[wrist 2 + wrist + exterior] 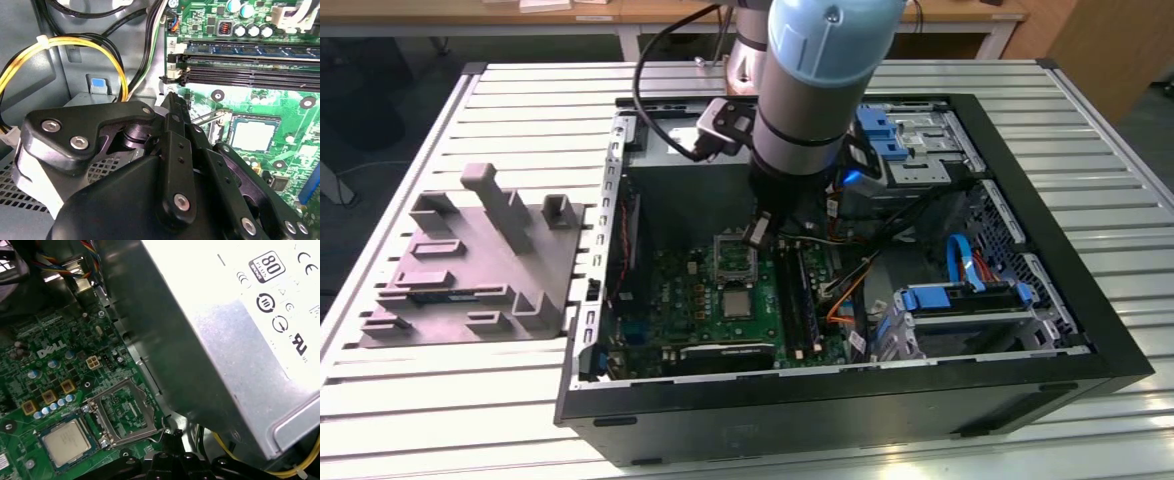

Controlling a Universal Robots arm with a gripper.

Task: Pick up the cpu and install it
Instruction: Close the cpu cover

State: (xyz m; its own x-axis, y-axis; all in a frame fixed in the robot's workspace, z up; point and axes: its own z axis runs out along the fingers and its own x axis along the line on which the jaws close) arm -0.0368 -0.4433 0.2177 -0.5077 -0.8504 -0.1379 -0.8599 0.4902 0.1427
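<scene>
The cpu (66,441) is already sitting flat in its socket on the green motherboard (45,375), pale metal top facing up; you can spot it in the second wrist view too (253,135), and in the exterior view it's the pale square in the middle of the board (738,302). The socket's metal load frame (125,412) is flipped up and open right beside it, so the chip is dropped in but not clamped down.

The hand (761,232) hangs just above the open frame, near the chip but not touching it. It isn't carrying anything that I can see, and it's fully closed; the second wrist view mostly gives me its black linkage (170,165).

What worries me: the power supply box (235,340) crowds right up against the socket, and the yellow cables (75,50) run close by. With the frame standing open, a sloppy move could catch it or its thin lever (207,117) and bend something. If the chip isn't fully seated, pressing on it could wreck socket pins. The grey tray (467,265) sits well apart on the worktop (480,400), outside the pc case (854,410).
</scene>
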